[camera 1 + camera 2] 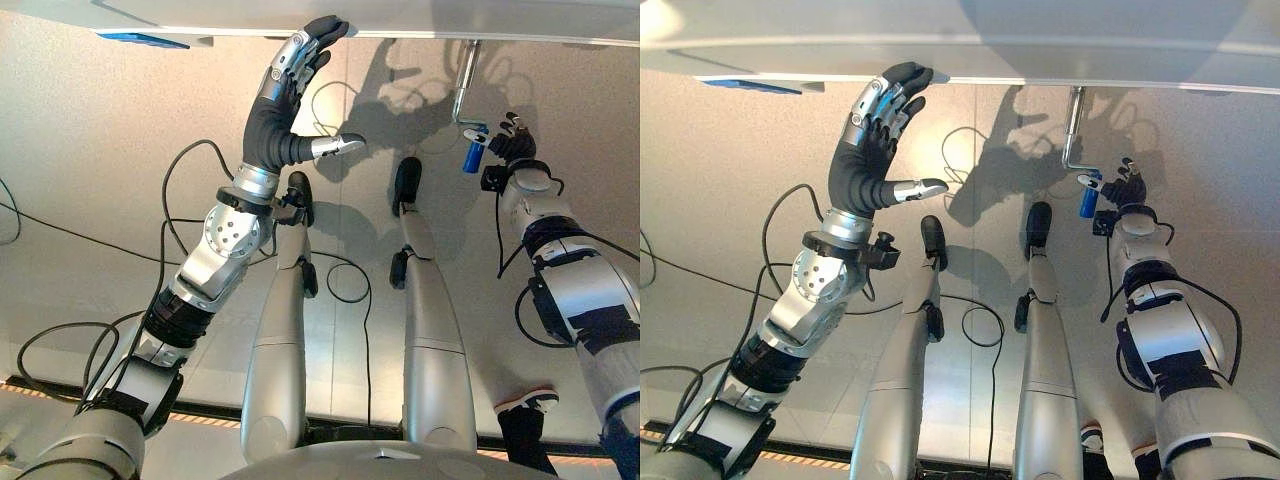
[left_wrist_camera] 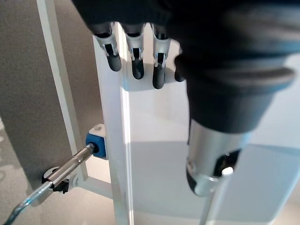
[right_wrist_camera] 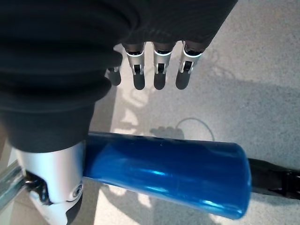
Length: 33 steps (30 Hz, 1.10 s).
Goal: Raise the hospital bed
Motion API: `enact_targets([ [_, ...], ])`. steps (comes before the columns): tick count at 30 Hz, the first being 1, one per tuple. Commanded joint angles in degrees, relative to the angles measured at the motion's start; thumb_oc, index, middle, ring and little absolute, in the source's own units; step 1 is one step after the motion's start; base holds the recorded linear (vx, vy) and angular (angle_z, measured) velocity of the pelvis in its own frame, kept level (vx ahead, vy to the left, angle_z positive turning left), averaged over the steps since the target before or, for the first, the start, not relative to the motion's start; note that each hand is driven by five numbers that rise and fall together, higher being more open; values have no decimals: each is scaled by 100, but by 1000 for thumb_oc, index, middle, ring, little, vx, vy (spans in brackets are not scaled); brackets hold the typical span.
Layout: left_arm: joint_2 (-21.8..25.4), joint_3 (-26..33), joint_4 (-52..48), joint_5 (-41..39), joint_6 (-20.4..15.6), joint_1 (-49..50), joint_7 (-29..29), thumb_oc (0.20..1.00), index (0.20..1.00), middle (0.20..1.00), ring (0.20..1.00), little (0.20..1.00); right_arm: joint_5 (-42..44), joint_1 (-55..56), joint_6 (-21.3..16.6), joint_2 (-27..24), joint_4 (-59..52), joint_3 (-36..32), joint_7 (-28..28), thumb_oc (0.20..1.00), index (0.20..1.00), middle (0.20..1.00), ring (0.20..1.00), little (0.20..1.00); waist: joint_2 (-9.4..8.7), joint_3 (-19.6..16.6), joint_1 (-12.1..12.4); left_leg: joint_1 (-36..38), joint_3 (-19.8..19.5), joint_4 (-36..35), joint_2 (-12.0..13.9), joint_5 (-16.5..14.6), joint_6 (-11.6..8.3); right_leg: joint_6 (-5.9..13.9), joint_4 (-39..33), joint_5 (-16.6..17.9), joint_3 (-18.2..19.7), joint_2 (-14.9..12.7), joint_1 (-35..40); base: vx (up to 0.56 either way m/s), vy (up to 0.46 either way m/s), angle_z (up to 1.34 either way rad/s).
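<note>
Cranking not visibly begun: my right hand [image 3: 70, 140], fingers straight, rests against the blue crank handle [image 3: 168, 176]; my open left hand [image 1: 290, 95] braces the bed frame [image 1: 420, 20].

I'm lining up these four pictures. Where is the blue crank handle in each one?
Left eye view: blue crank handle, upper right, beside the right hand.
Right eye view: upper right of centre.
Left wrist view: I cannot see the handle; a metal rod enters a blue fitting.
Right wrist view: large, across the lower half.
Shared landmark: the white bed frame.
</note>
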Motion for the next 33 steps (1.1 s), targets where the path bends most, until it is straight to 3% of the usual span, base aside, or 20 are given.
enact_targets([
  [1,-55,163,-820,27,-305,95,41,1000,1000,1000,1000,1000,-97,105,242,110,282,344,-73,1000,1000,1000,1000,1000,285,-110,-17,-160,-77,640,-135,-608,7,574,127,-474,134,-46,164,0,0,0],
  [9,-92,218,-833,21,-290,115,74,1000,1000,1000,1000,1000,109,217,204,471,226,277,-5,1000,1000,1000,1000,1000,284,-110,-46,-146,-58,621,-145,-615,15,580,102,-453,151,-40,172,0,0,0],
  [11,-102,213,-837,13,-287,115,71,1000,1000,1000,1000,1000,168,249,196,535,218,257,7,752,752,752,752,752,283,-110,-50,-145,-56,618,-144,-612,14,583,91,-447,157,-38,179,0,0,0],
  [13,-119,215,-844,8,-293,113,68,1000,1000,1000,1000,1000,221,314,189,610,216,226,16,200,200,200,200,200,291,-110,-47,-129,-57,609,-145,-613,16,582,87,-447,165,-46,185,0,0,0],
  [33,-113,286,-906,-27,-334,179,40,1000,1000,1000,1000,1000,422,338,96,717,85,135,26,200,200,200,200,200,268,-110,-60,-46,-35,559,-143,-589,-5,609,9,-384,150,-57,263,0,0,0],
])
